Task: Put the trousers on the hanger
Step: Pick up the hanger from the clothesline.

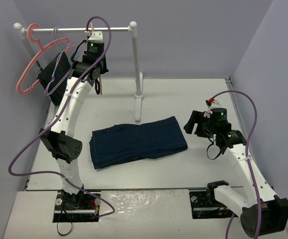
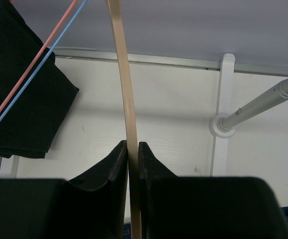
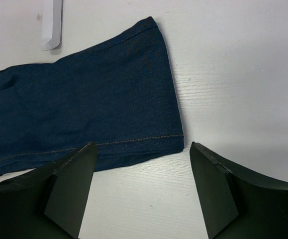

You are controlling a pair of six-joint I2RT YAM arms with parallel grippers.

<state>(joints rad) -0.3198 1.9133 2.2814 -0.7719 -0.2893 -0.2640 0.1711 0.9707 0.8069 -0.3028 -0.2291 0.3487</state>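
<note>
We see the trousers (image 1: 139, 141) folded flat on the surface (image 1: 183, 94) in the middle of the top view. The hanger (image 2: 126, 99), a tan wooden strip, sits at the upper left by the rail (image 1: 79, 29), pinched by the left gripper (image 2: 132, 147). The right gripper (image 3: 141, 184), at centre right, hangs spread wide over the trousers' end.

Walls (image 1: 193, 35): plain pale lavender-grey, closing in back, left and right sides. Table (image 1: 193, 94): white, faint wood grain, spanning space between walls. Along near edge, separate glossy white board (image 1: 148, 201) with soft glare patch. Clothes rack (image 1: 135, 59) at far-left corner of table: metal rail (image 1: 76, 29) carried between two white, ball-topped posts; right post rises from long white foot (image 1: 139, 107) lying flat on table. Light soft, even, from above; shadows faint and short.
</note>
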